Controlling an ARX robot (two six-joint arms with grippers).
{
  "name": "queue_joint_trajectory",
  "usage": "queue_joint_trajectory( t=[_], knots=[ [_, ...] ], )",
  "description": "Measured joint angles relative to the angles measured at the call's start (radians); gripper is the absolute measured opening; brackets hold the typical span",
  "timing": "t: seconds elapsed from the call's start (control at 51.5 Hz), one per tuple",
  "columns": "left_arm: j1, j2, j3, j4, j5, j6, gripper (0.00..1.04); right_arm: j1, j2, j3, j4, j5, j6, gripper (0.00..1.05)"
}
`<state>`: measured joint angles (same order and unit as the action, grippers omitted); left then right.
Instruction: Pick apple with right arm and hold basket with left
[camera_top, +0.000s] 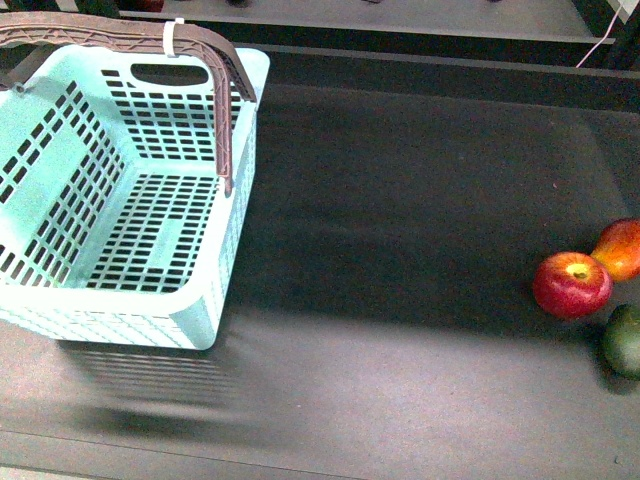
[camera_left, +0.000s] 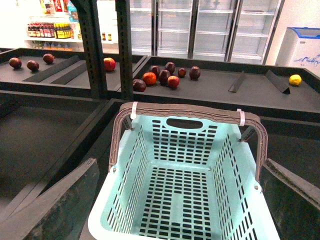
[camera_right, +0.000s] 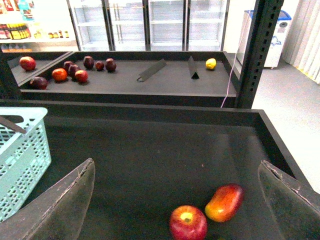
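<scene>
Front view first: neither arm shows up here. The basket sits at about 10 o'clock on the dark counter, empty, with its brown handles swung up and tied by a white band. The apple is way over at 3 o'clock, well apart from the basket. An orange-red fruit crowds it at its 1 o'clock, touching or as good as, and a dark green fruit sits near its 5 o'clock.

Left wrist view: the left end effector is spread wide and carrying nothing, lined up on the basket's open mouth with the near rim between its fingers. For the hold it probably wants one solid part, the rim or the handle bar, rather than the slotted wall, which looks bendy.

Right wrist view: the right end effector is also wide apart and empty, up above the counter. The apple is low and close in this view, snug against the orange-red fruit.

The step in hand looks like the reach for the apple. A straight drop from above seems best, pinching roughly along its 9-to-3 line so a finger slips between the two neighbours instead of shoving them. It's glossy and round, so the grip should sit at the widest part.
</scene>
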<state>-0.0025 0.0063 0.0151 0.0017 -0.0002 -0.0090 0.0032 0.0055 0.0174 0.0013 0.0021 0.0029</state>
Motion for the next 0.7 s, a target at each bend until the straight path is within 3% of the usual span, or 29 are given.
queue_joint_trajectory(
  t=[0.699],
  knots=[
    [0.0,0.0,0.0,0.0,0.0,0.0,0.98,0.0,0.0,0.0,0.0,0.0,0.0,0.96]
  ],
)
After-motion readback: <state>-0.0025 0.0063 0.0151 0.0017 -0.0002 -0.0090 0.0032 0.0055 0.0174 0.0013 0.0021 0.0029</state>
